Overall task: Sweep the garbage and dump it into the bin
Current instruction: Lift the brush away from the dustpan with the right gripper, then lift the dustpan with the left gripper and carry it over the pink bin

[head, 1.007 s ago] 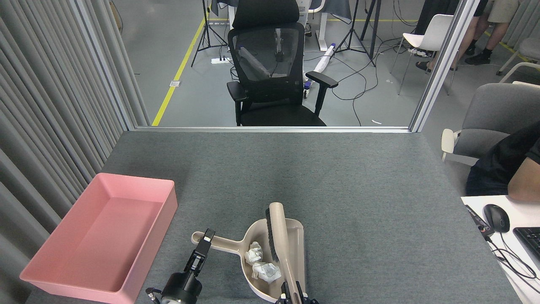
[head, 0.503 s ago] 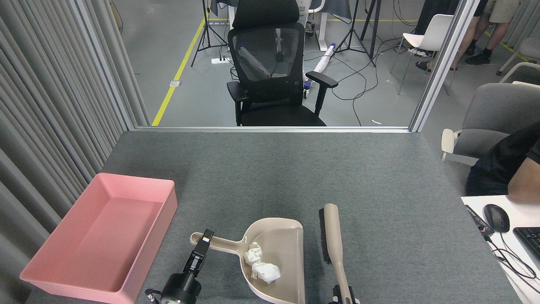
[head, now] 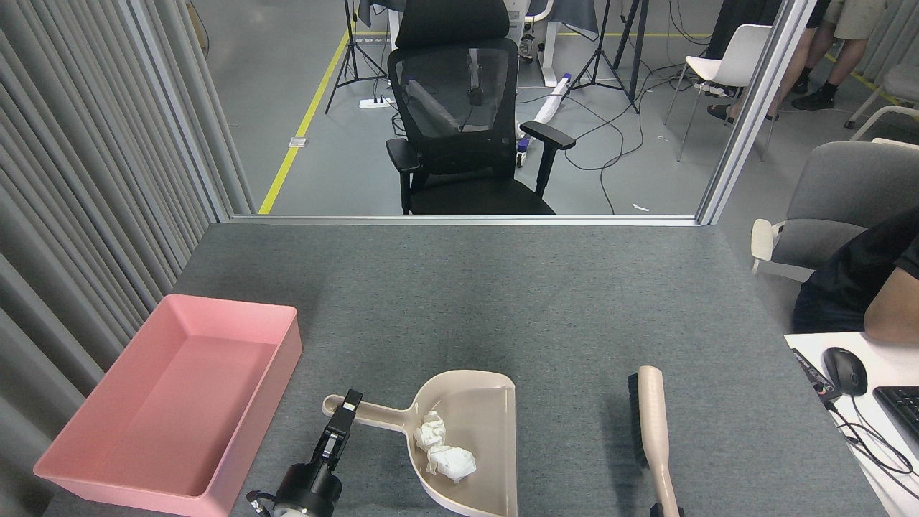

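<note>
- No readable writing, brand or label anywhere in view.
- Far left: grey slatted wall running along the surface's (head: 502, 287) left edge.
- Pink bin (head: 93, 480) at the near left corner, near end close to the front edge, nothing inside.
- Strip of bare grey surface between bin and dustpan.
- Left pincer (head: 346, 409) up from the bottom edge, clamped on the end of the dustpan handle (head: 373, 412).
- Beige dustpan (head: 484, 420) flat near the front edge, handle to the left, straight open lip on the right side.
- Garbage (head: 444, 451): two white paper balls inside the pan, toward its left wall, touching each other.
- Open gap of surface between pan lip and brush.
- Brush (head: 652, 424) right of the pan, apart from it, bristles on the left side, handle running off the bottom edge.
- Right pincer only a dark sliver at the bottom edge by the brush handle; cannot tell how its jaws stand.
- Wide clear surface beyond, up to the far metal-trimmed edge.
- Far right: a white desk with mouse (head: 844, 370) and keyboard (head: 901, 409), a person's arm (head: 894, 309) above.
</note>
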{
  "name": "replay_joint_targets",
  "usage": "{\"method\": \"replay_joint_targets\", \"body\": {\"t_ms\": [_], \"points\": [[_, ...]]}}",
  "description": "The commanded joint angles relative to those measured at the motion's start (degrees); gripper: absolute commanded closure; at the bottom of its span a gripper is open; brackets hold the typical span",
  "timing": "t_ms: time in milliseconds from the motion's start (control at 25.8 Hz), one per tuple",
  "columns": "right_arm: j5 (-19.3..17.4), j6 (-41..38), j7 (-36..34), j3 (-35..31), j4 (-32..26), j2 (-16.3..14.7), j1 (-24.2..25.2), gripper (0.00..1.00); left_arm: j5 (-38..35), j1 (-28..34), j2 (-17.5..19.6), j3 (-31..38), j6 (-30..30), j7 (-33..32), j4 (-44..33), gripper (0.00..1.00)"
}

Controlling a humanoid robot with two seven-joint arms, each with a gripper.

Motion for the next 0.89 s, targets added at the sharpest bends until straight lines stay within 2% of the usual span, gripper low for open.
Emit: {"method": "replay_joint_targets", "body": {"t_ms": [0, 39, 116, 194, 232, 271, 426, 658, 852], "points": [[0.0, -0.6, -0.1, -1.2, -0.1, -0.1, 0.0, 0.77, 2.9, 0.0, 0.0, -0.1, 1.3, -0.1, -0.7, 1.00], [0.0, -0.9, -0.2, -1.3, -0.1, -0.1, 0.1, 0.74, 4.0, 0.0, 0.0, -0.2, 1.9, -0.1, -1.2, 1.00], [0.0, -1.2, -0.3, -1.3, -0.1, 0.1, 0.1, 0.58, 5.2, 0.0, 0.0, -0.3, 2.9, -0.1, -2.2, 1.00], [0.0, -1.2, -0.3, -1.3, -0.1, 0.2, 0.0, 0.46, 5.3, -0.1, 0.0, -0.3, 3.4, -0.2, -3.2, 1.00], [0.0, -0.7, -0.3, -1.4, -0.1, 0.2, 0.0, 0.26, 5.3, -0.1, 0.0, -0.3, 3.7, -0.3, -3.7, 1.00], [-0.1, -0.3, -0.4, -1.5, 0.0, 0.2, -0.2, 0.00, 5.3, -0.1, 0.0, -0.3, 3.8, -0.4, -4.1, 1.00], [-0.2, -0.8, -0.4, -4.1, 0.1, 0.3, -0.4, 0.01, 5.3, -0.1, 0.0, -0.3, 5.3, -1.0, -6.3, 1.00], [-0.2, -1.2, -0.5, -4.2, 0.1, 0.4, -0.3, 0.01, 5.3, -0.3, 0.3, -0.7, 10.9, -3.4, -12.8, 1.00], [-0.2, -1.3, -0.5, -4.1, 0.1, 0.7, -0.6, 0.01, 5.3, -1.0, 0.5, -0.6, 13.3, -5.6, -14.9, 1.00]]}}
